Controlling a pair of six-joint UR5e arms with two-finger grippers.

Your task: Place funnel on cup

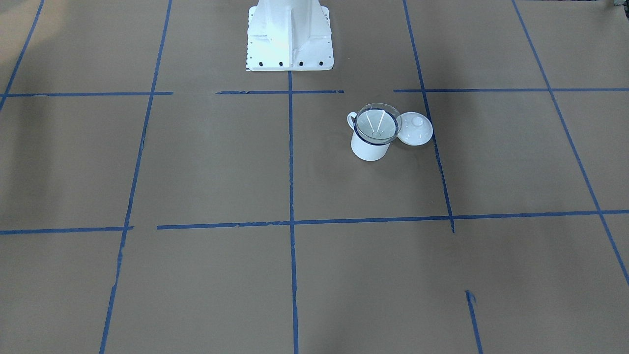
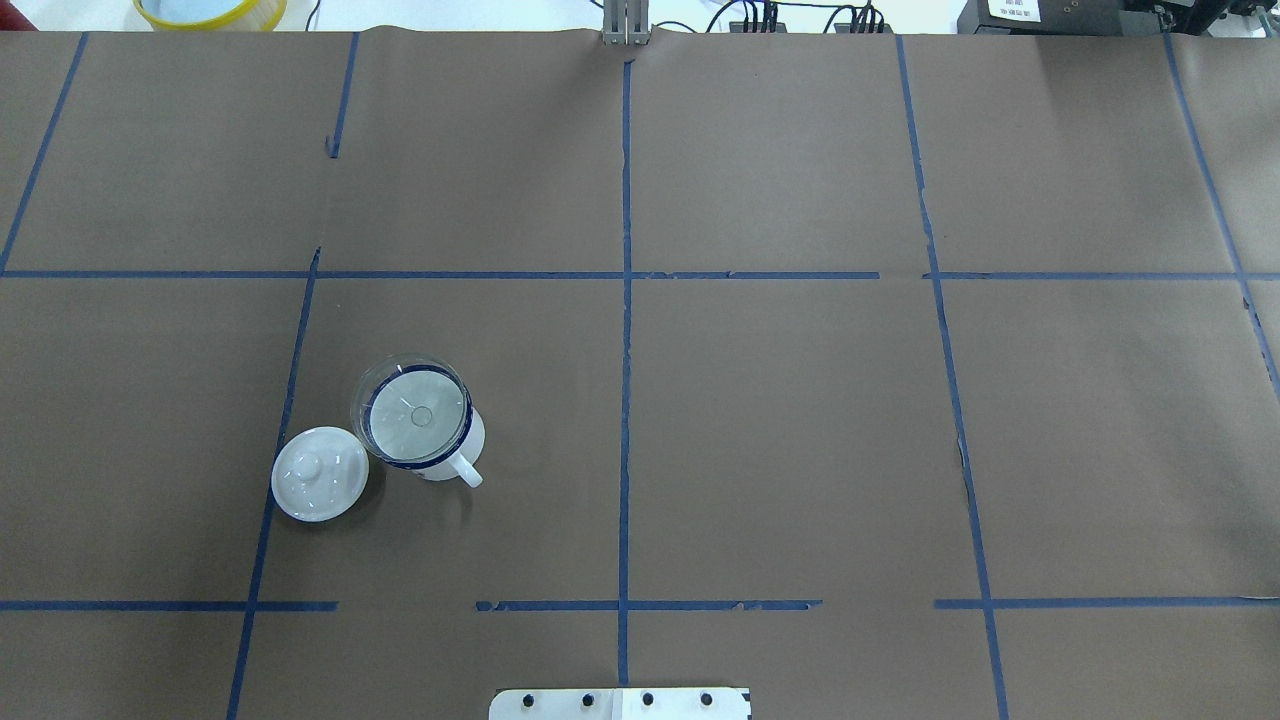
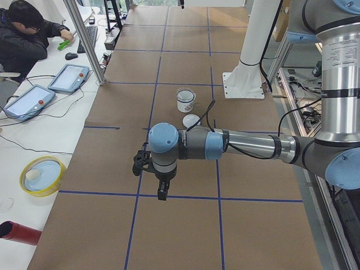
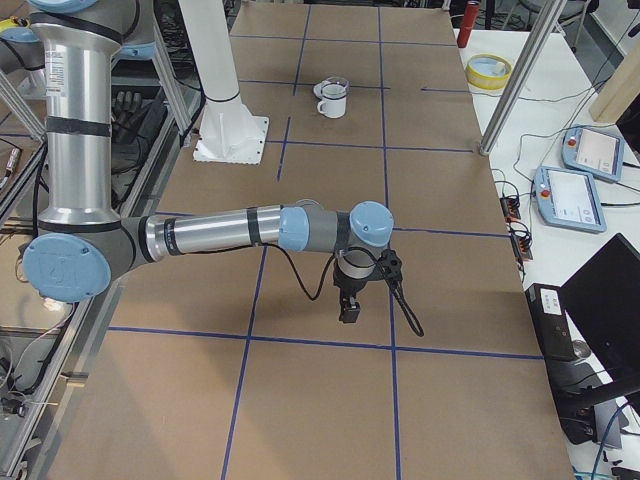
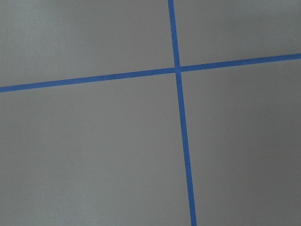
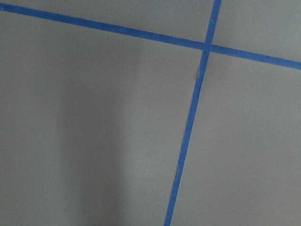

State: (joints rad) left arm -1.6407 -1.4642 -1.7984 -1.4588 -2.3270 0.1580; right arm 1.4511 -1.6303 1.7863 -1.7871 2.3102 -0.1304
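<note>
The funnel (image 1: 377, 123) sat on the cup (image 1: 368, 150); the left gripper (image 3: 162, 194) and right gripper (image 4: 350, 312) hung far off. Their opening could not be told.

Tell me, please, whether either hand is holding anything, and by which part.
Nothing is held: the funnel sits on the cup, with the left hand and right hand both far away.
</note>
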